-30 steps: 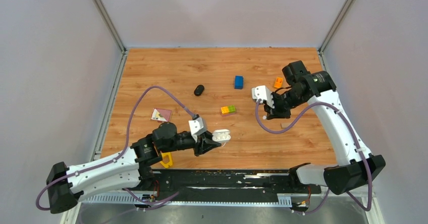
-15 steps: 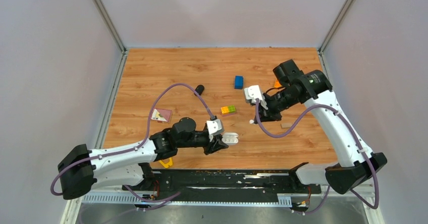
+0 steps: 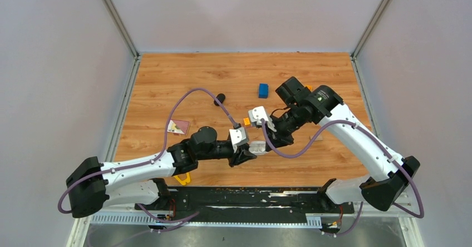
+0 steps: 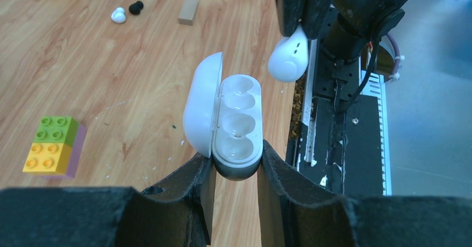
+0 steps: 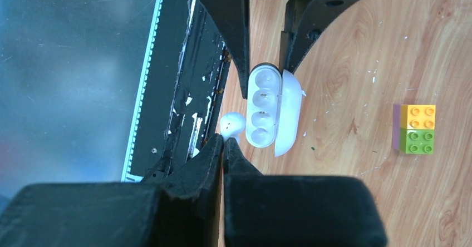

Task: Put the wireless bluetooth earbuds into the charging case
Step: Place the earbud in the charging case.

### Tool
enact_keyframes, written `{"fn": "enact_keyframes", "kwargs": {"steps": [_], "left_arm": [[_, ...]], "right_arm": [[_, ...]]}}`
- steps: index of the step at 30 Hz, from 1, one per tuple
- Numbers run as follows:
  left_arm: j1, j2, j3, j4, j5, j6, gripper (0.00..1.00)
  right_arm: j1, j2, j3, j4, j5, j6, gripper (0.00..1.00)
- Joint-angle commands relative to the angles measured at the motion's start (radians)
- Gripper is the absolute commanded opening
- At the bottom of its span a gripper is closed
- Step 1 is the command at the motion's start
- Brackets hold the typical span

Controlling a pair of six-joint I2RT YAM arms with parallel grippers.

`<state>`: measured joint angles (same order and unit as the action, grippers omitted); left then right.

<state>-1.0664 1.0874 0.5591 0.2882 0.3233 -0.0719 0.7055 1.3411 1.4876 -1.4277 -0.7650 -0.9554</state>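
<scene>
Charging case [image 4: 222, 116]: glossy white oval pill, lid hinged open, row of rounded empty wells; base end pinched between left gripper [image 4: 236, 155] fingers.
Brick [image 4: 53, 147]: studded plastic, green and yellow on lilac; flat on wood-grain table [image 4: 111, 80], lid side of case, apart.
White earbud [image 5: 232, 123]: smooth teardrop; nipped in right gripper [image 5: 224, 141], just beside case, opposite lid.
Loose buds: white bud [image 4: 117, 15], black bud [image 4: 135, 6], tiny pebbles side by side, well beyond case.
</scene>
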Motion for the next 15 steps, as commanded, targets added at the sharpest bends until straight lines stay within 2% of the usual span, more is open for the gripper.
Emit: {"fn": "enact_keyframes", "kwargs": {"steps": [1,15], "left_arm": [[-0.004,-0.054,0.020,0.076,0.010,-0.002,0.00],[-0.004,-0.058,0.020,0.079,0.034,-0.025,0.00]], "right_arm": [[0.003,-0.003,-0.001,0.056,-0.006,0.059,0.00],[0.018,0.006,0.003,0.069,0.025,0.072,0.00]]}}
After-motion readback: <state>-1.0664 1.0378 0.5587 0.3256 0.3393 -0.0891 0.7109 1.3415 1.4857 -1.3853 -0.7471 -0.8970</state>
